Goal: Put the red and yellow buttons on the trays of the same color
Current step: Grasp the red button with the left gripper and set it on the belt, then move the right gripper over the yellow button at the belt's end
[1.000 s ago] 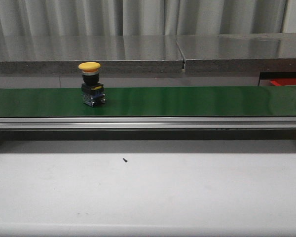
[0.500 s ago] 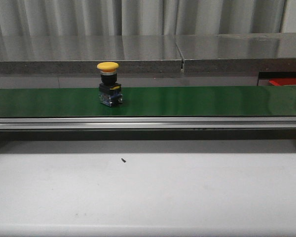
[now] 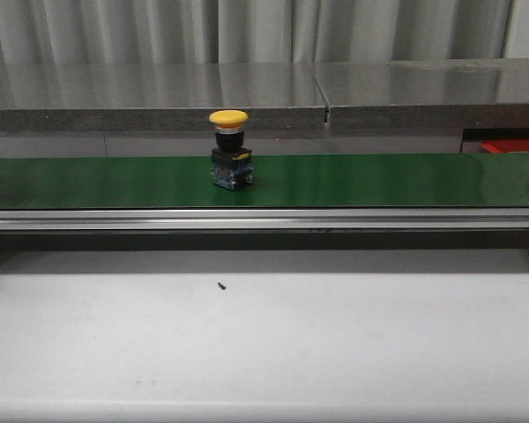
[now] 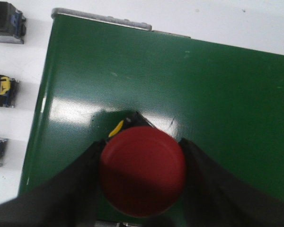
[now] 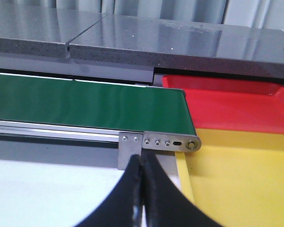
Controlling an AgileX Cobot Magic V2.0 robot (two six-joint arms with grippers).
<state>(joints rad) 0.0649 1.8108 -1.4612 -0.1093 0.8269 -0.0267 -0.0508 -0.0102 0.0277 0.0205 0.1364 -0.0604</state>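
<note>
A yellow button [image 3: 228,150] with a mushroom cap stands upright on the green belt [image 3: 379,181], left of the middle in the front view. In the left wrist view a red button [image 4: 143,171] sits between the dark fingers [image 4: 80,189] of my left gripper [image 4: 141,147], which is opening around its cap just above the belt's end. My right gripper [image 5: 141,158] is shut on nothing, near the belt's other end. Beyond it lie the red tray [image 5: 236,106] and the yellow tray [image 5: 241,179]. Only a bit of my left gripper shows at the left edge of the front view.
Three more button bodies [image 4: 4,91] lie on the white surface beside the belt's end in the left wrist view. A grey stone ledge [image 3: 247,92] runs behind the belt. The red tray's edge [image 3: 516,145] shows at the far right. A small dark speck [image 3: 222,285] lies on the white table.
The yellow button has travelled to the right along the belt, from about a third of the way across towards the middle. A bit of my left gripper has come into view at the left edge; nothing else in the front view has moved.
</note>
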